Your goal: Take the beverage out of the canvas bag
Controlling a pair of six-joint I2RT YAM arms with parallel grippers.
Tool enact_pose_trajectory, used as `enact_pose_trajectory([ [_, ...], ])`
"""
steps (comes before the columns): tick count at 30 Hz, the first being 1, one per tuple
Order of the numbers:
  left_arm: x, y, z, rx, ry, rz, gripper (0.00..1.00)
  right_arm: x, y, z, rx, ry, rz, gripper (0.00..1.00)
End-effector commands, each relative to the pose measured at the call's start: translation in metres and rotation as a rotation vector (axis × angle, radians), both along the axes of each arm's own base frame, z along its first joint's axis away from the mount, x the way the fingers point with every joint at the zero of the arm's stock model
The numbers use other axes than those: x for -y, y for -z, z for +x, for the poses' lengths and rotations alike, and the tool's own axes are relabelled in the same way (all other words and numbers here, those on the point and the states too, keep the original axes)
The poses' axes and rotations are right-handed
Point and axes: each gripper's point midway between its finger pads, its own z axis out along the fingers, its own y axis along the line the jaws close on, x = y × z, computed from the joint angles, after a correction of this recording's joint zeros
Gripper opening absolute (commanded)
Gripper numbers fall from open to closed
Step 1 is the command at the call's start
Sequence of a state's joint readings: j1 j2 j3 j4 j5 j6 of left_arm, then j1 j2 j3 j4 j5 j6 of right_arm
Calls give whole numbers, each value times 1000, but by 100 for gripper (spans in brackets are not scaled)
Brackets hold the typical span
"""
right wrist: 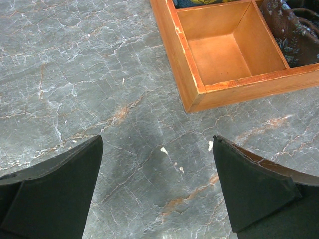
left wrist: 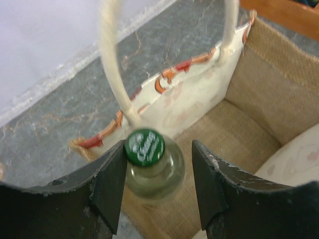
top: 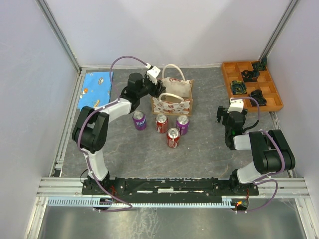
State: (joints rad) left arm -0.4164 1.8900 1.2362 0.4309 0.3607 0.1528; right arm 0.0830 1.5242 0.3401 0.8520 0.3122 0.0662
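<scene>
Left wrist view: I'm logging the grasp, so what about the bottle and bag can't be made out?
- Bottle cap lettering: blurred, left wrist.
- Bottle's lower body: hidden under its own shoulder and the left end effector, left wrist.
- Canvas bag interior: too small, partly covered by that end effector, top external.

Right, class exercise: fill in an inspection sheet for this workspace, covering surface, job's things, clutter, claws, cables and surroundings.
Surface: grey veined table.
Job's things: canvas bag upright, open; green-capped bottle standing inside.
Clutter: four cans before the bag; blue cloth far left; orange tray holding dark cloths, far right.
Claws: left claw open, straddling the bottle; right claw open over bare table.
Cables: purple cables looped along both arms.
Surroundings: white walls, metal frame.
</scene>
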Motion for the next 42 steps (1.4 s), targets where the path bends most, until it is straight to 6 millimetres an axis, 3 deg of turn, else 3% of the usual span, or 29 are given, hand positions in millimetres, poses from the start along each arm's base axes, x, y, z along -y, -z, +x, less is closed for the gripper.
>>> enact_pose_trajectory([
  [1, -7, 4, -16, -3, 13, 31, 61, 1, -18, 9, 63, 11, 8, 99],
  [7, -7, -16, -19, 69, 19, -2, 63, 1, -18, 9, 63, 11, 9, 99],
  [17, 2, -13, -10, 60, 40, -27, 63, 1, -18, 9, 63, 12, 10, 99],
  [29, 15, -32, 9, 109, 68, -54, 61, 1, -17, 9, 62, 12, 10, 99],
  [42, 8, 1, 5, 33, 46, 15, 55, 2, -17, 9, 62, 13, 10, 99],
])
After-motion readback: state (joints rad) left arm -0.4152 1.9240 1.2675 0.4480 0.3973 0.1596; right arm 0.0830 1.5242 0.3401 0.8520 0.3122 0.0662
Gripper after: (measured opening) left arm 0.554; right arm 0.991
